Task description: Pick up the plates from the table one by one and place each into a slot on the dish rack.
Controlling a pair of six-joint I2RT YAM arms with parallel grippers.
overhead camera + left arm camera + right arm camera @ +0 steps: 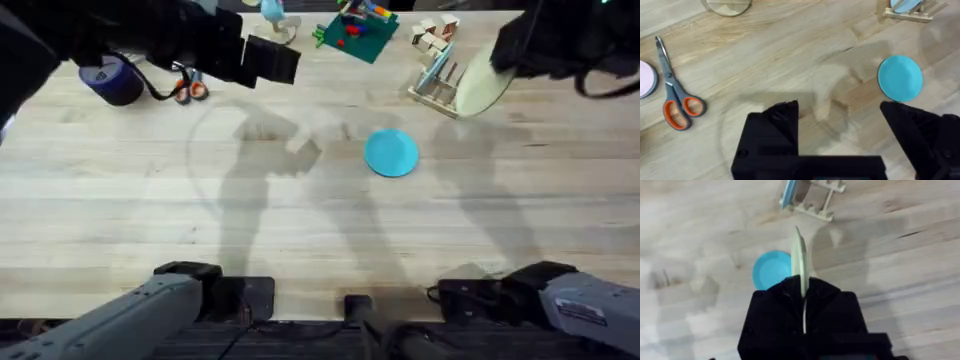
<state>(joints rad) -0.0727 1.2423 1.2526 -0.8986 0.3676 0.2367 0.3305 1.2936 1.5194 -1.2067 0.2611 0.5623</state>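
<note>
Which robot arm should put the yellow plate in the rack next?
The right. Its gripper is shut on the cream plate, right beside the rack. The left gripper is open and far off.

Both arms are grey-shelled at their bases with black joints — each end effector (840, 135) blocky, matte black.
</note>
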